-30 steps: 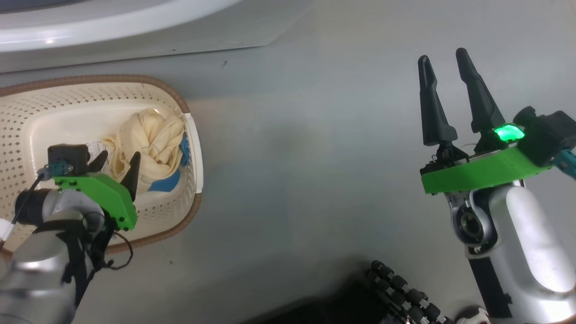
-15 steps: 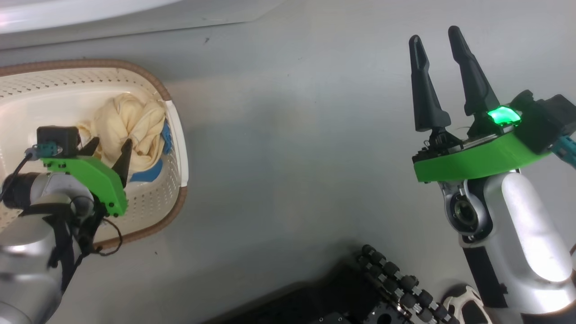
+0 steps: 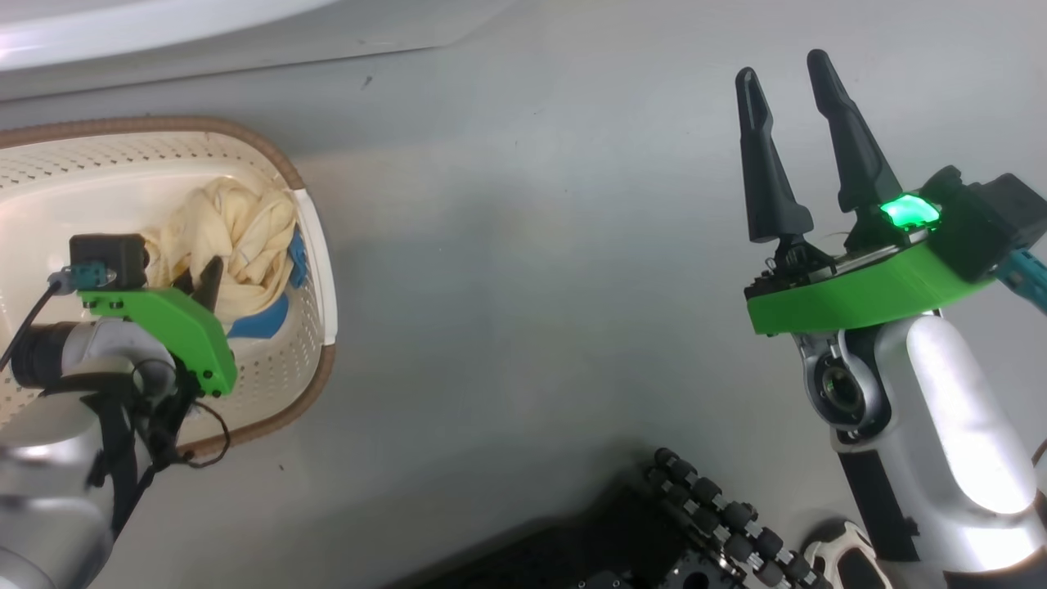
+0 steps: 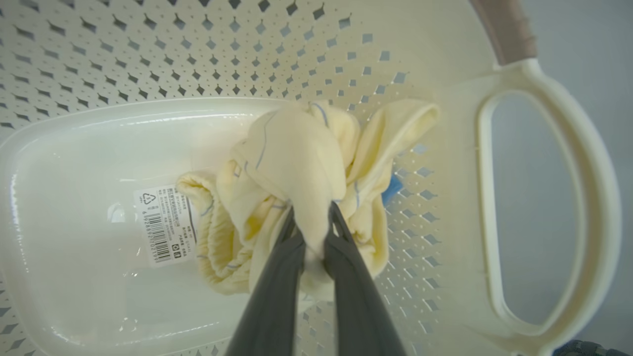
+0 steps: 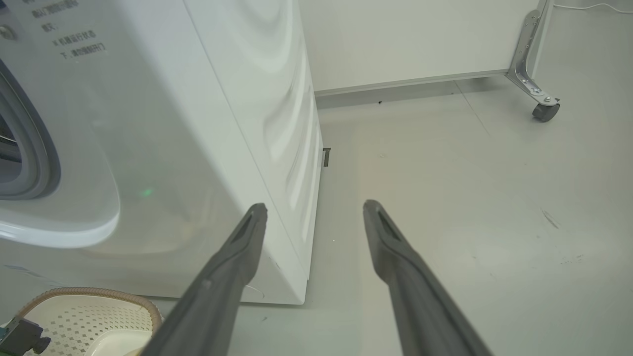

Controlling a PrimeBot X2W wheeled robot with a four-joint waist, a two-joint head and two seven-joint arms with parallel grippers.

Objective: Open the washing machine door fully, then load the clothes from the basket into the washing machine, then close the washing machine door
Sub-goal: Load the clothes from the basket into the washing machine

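- I am at the loading step: my left gripper (image 4: 313,217) reaches down into the basket (image 3: 164,123), and its jaws are nearly closed, pinching a fold of the clothes (image 4: 296,163).
- The clothes are a bunched cream-yellow bundle with a scrap of blue, lying on the basket's bottom at the end with the white handle, beside the paper label (image 4: 165,225).
- My right gripper (image 3: 781,69) hangs well apart from the basket, over bare floor, with its jaws spread wide and nothing between them.
- The washing machine (image 5: 198,123) stands just beyond the basket; its grey gasket (image 5: 42,148) looks uncovered, so I judge that the door is already open.
- Next, I judge, the move calls for a straight lift out of the basket, high enough that the trailing cloth clears the brown rim, and then a carry to the drum.
- The pinch is on one fold, so part of the bundle could slip free.
- The basket sits on a smooth, pale grey floor (image 3: 532,245) with a few scuffs.
- Far beyond the basket are a white wall and a metal leg on a castor (image 5: 544,106).
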